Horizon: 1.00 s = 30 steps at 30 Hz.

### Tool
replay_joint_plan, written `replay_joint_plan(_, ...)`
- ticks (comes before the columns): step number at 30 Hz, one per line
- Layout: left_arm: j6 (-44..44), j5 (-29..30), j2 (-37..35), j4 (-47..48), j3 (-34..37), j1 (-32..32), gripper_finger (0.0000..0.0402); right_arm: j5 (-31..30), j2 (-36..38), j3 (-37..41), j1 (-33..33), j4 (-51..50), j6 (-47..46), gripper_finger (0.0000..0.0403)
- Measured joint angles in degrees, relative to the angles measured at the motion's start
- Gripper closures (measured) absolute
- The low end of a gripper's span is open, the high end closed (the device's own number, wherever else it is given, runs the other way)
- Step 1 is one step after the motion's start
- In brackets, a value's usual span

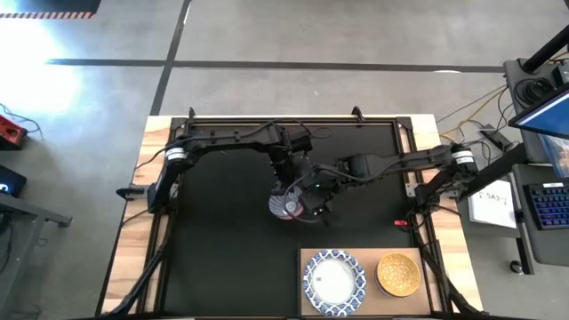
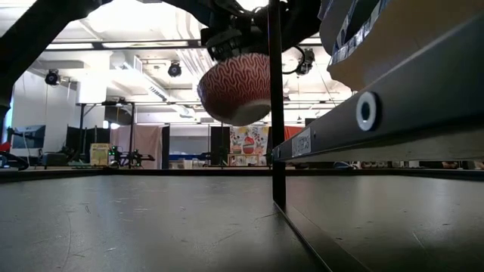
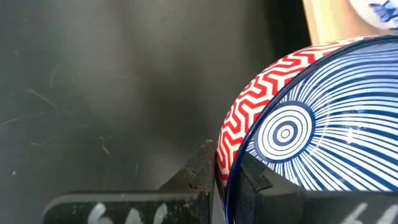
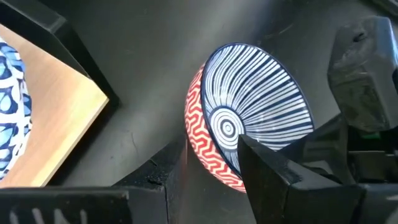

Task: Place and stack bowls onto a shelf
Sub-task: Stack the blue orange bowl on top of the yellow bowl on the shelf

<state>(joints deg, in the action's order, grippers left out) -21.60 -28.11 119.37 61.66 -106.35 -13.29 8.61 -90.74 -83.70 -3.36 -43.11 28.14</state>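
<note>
A pink-red bowl (image 1: 286, 206), zigzag-patterned outside and lined inside with blue-and-white rays around a bullseye, is held in the air above the black mat (image 1: 222, 249) near the middle of the bench (image 1: 133, 240); in the low view (image 2: 236, 87) it is seen well clear of the surface. Nothing is carried inside it.

The bowl's rim is pinched by the left claw only. The left claw (image 3: 227, 180) is clenched on the rim, with one finger against the red outer wall and the other inside on the blue lining. The right claw (image 4: 211, 168) is open near the same bowl (image 4: 249, 137), its fingers apart and not gripping the rim, and the left arm's claw is seen at the bowl's far side in the right wrist view.

The shelf (image 1: 373, 293), a pale wooden board, is set at the bench's near edge toward the right corner. Two bowls are seen on it, side by side and apart: a larger white bowl with a blue patterned rim (image 1: 334, 282) on the left part, and a smaller orange-yellow bowl (image 1: 399, 274) on the right part. Both are upright and empty.
</note>
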Motion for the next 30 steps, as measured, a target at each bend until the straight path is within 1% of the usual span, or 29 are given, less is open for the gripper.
replay_joint_plan(5, 0.0, 0.1, 0.0, -0.1, 0.3, 0.0, 0.0393, 0.1, -1.4, 0.0, 0.0, 0.0, 0.1, 0.0271)
replay_joint_plan(10, -0.4, -0.3, 0.0, -0.1, 0.5, 0.1, 0.0393, 0.4, -1.2, 0.0, 0.0, 0.0, 0.3, 0.0271)
replay_joint_plan(19, -0.5, -2.3, -0.4, -0.7, 1.4, 0.3, 0.0393, 1.9, 3.4, 0.2, -0.9, -0.1, -1.6, 0.0271)
replay_joint_plan(23, -0.4, -1.9, -0.6, -0.2, 1.4, 0.3, 0.0393, 1.8, 5.3, 0.2, -1.5, -0.4, -4.6, 0.0271)
replay_joint_plan(30, 0.5, -1.3, -0.5, 0.9, 1.3, 0.2, 0.0393, 0.6, 6.3, 0.2, -1.7, -4.3, -7.9, 0.0271)
